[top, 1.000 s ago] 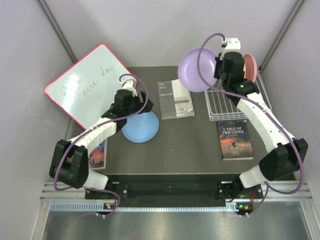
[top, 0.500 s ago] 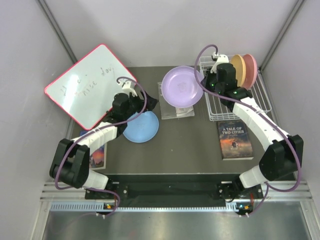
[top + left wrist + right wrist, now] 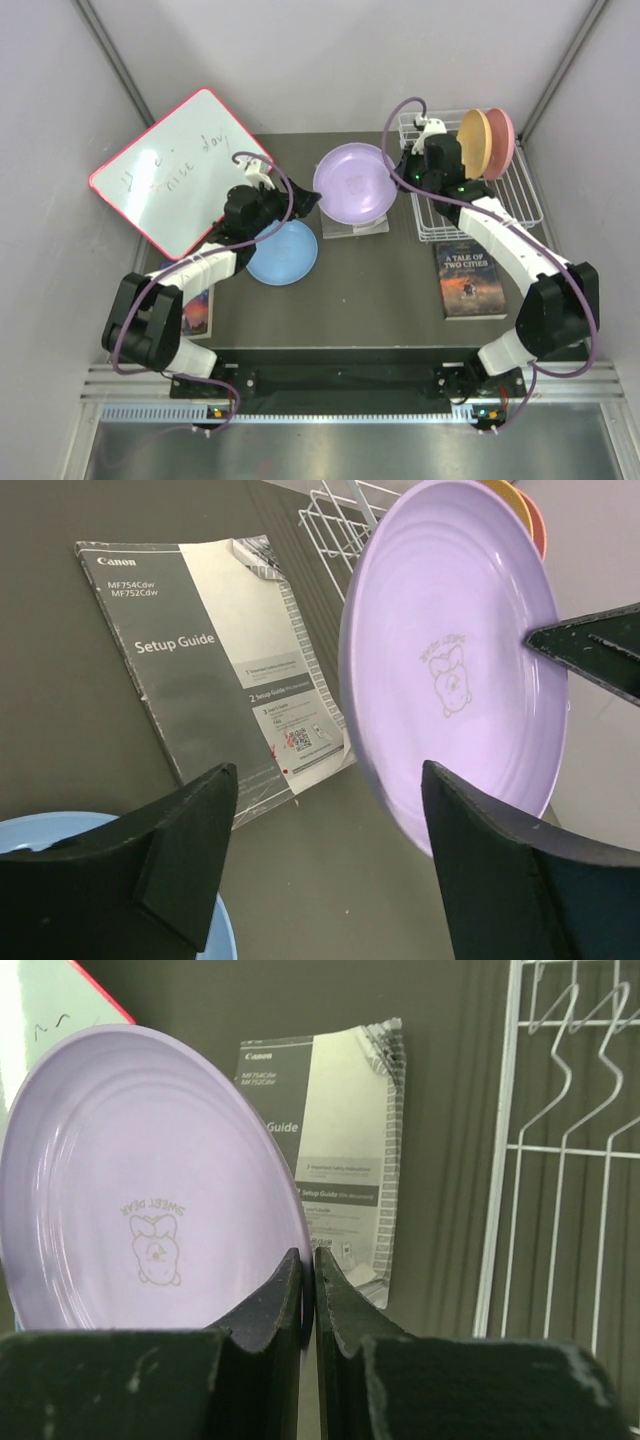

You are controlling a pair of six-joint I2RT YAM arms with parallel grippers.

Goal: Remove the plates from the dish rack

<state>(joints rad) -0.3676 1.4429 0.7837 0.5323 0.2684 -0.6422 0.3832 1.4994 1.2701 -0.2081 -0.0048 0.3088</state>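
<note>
right pincer [image 3: 308, 1260]: clamped on the rim of the lavender plate [image 3: 355, 183]; the rim is seen pinched between both fingers in the right wrist view
lavender plate: held in the air, tilted, outside the rack [image 3: 440, 215] and above the booklet [image 3: 200, 660]; a small figure is printed at its centre
left pincer [image 3: 330, 810]: fingers spread apart; nothing is held; positioned just beside the lavender plate's left edge; contact cannot be told
blue plate [image 3: 281, 252]: laid flat on the tabletop [image 3: 380, 290], just left of the booklet and under the left pincer
orange plate [image 3: 474, 142]: stood on edge at the far right end of the rack
pink plate [image 3: 502, 140]: stood on edge just beside the orange plate, on the side toward the right wall
rack: placed on the far right part of the tabletop
whiteboard [image 3: 170, 170]: red-framed; propped at the far left; handwriting is seen but not read
book [image 3: 470, 278]: laid flat just in front of the rack
</note>
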